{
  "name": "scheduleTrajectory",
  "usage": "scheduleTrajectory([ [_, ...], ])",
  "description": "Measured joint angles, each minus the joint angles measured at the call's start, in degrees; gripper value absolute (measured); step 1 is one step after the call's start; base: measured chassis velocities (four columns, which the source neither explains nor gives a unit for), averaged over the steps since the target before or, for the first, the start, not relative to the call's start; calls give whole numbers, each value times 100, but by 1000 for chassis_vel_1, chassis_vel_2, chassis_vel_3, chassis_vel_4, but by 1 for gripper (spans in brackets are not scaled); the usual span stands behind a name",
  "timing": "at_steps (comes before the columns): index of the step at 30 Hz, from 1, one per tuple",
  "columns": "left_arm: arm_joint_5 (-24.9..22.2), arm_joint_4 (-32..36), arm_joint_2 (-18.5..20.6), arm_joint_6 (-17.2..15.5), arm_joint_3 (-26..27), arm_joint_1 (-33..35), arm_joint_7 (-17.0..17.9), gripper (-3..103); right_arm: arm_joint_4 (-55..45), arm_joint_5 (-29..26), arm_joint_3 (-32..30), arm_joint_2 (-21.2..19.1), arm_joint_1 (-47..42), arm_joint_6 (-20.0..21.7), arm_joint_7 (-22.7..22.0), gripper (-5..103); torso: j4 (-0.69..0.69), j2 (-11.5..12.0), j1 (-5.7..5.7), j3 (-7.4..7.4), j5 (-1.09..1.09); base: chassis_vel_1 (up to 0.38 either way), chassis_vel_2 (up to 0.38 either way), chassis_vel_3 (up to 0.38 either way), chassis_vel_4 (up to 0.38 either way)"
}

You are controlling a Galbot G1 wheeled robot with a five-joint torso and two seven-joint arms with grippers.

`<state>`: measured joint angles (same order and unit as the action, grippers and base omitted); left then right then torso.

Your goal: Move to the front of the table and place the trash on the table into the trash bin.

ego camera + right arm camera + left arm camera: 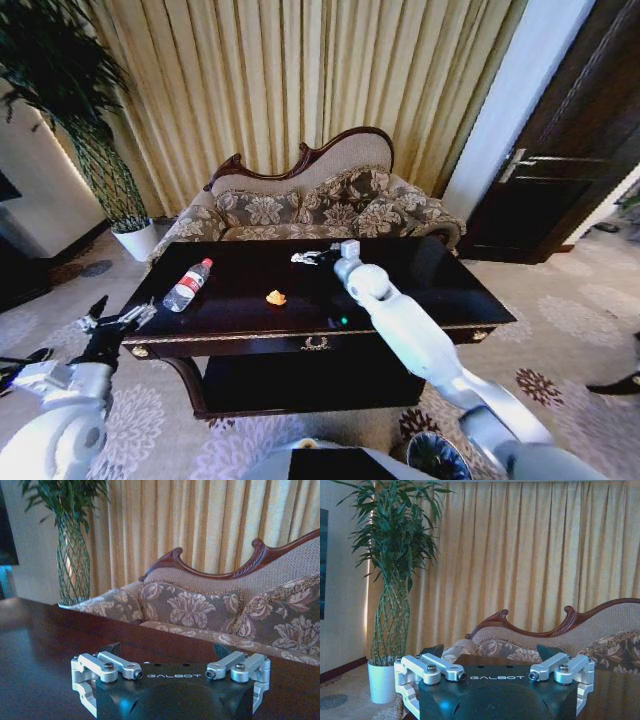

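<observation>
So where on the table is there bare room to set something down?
The table's right part, beyond the right arm, is bare. So is the front strip between the bottle and the orange scrap. The back middle is crowded: the right gripper hovers there.

Right arm stretched far forward, white links in a long diagonal, right gripper point(312, 257) at full reach with fingers spread apart. Left arm bent low at the side, left gripper point(120, 320) raised, its 2 fingers parted wide.
</observation>
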<state>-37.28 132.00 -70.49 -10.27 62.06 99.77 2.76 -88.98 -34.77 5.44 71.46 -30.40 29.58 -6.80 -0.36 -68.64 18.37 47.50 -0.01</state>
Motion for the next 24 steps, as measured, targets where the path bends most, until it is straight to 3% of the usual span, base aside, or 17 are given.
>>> scheduleTrajectory([
  [17, 2, 27, -104, 23, 178, 92, -9, 100, 558, 324, 143, 278, -69, 74, 0, 103, -2, 0, -1, 0, 0, 0, 0, 0, 0],
  [22, -1, 33, -106, 44, 237, 138, -18, 100, 576, 342, 150, 324, -110, -3, 0, 88, -1, 0, 0, 0, 1, 0, 0, 0, 0],
  [23, -4, 33, -106, 96, 261, 163, -29, 100, 541, 343, 152, 325, -128, -6, 0, 78, -1, 0, 0, 0, 0, 0, 0, 0, 0],
  [24, -6, 28, -106, 117, 279, 172, -37, 100, 522, 343, 154, 324, -133, -6, 0, 78, -1, 0, -1, -1, 1, 0, 0, 0, 0],
])
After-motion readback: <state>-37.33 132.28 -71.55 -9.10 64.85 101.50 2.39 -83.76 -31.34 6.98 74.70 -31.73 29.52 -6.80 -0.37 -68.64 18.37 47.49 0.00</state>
